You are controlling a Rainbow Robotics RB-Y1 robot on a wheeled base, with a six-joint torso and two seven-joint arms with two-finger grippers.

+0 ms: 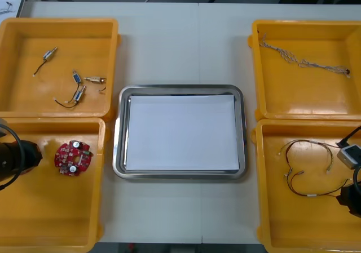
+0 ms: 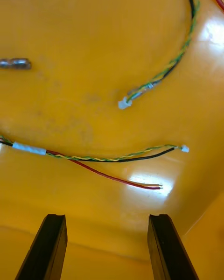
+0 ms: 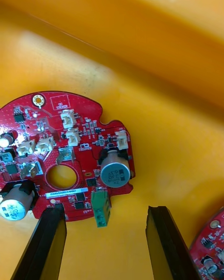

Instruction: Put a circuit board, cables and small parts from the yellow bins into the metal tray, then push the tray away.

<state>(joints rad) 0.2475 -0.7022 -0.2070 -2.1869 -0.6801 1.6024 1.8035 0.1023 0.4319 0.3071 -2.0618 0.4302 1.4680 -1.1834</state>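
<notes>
Over the near left bin point(image 1: 51, 213), our left gripper point(image 3: 106, 210) hangs, fingers point(image 3: 49, 242) spread, above a circuit board point(image 3: 84, 135). Our right gripper point(image 2: 105, 217), fingers also apart, hovers over cables point(image 2: 107, 159).

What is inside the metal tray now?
A white sheet lines the metal tray; nothing lies on it. The sheet hides the tray's floor. The open left gripper hangs by a circuit board, the open right gripper by cables.

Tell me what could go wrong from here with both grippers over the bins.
The left gripper, open, has the circuit board off-centre, toward one finger; closing could miss it. The right gripper, open, hangs over the thin red and yellow cable lying flat; it may slip through.
</notes>
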